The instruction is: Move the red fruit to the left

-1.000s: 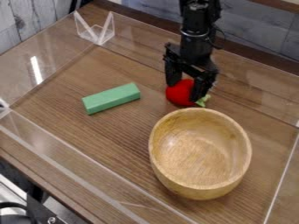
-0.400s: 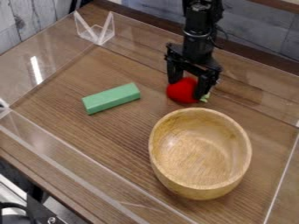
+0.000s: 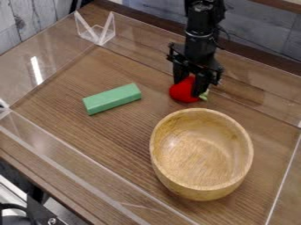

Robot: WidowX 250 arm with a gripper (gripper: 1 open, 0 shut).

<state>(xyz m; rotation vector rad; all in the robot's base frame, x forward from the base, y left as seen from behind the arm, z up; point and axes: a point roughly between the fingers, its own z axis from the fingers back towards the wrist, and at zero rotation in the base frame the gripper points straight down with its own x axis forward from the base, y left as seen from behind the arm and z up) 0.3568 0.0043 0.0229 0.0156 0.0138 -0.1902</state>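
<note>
My gripper straddles the fruit, jaws narrowed, grip unclear. Looks light, soft, matte; pinch across the middle.

**Soft, even light on a small, low-detail camera view**

My camera view is small and grainy, with fine edges smeared. Light is diffuse and moderately bright. The wooden table shows pale glare streaks near its clear acrylic walls, which catch white reflections. The wooden bowl casts only a faint, soft shadow. The dark gripper reads almost as a silhouette, its detail lost.
</note>
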